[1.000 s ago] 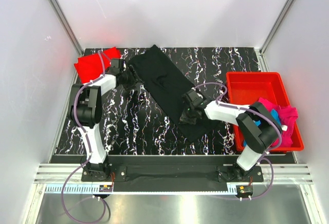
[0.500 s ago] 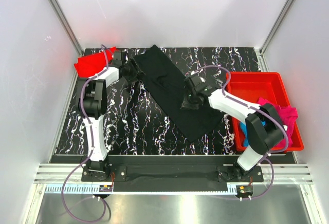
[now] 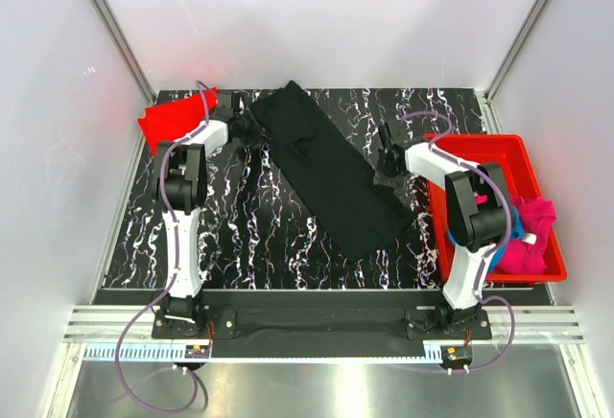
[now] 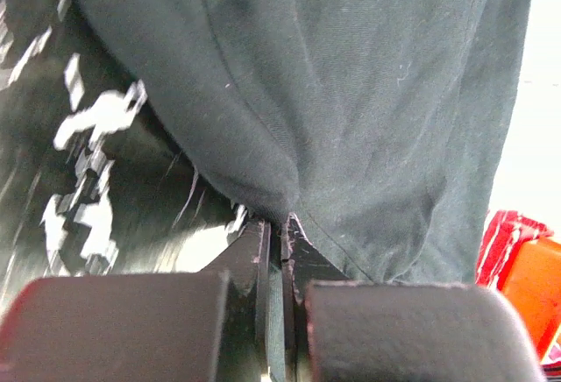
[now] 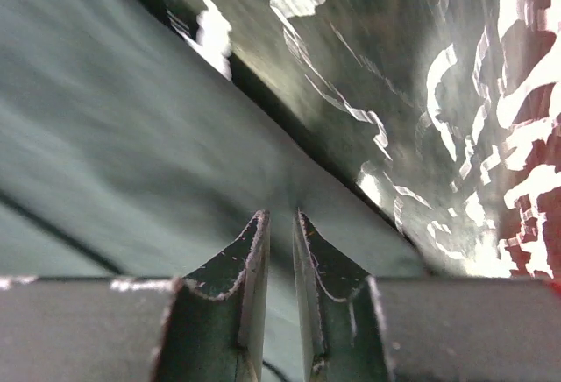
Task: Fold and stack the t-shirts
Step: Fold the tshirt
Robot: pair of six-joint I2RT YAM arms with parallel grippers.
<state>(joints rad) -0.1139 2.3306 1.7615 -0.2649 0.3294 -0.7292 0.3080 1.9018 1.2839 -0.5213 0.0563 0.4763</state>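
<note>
Where the red bin sits, magenta t-shirt inside — near end

The table has a black top w/ white marble veins. On it a black shirt lies flat as a long strip, diag. from far-left of centre to near-right. A red shirt lies at the far L corner, partly over the table edge, near the far end of the black one. A red bin stands at the R side; its outer part goes beyond the dark top.
</note>
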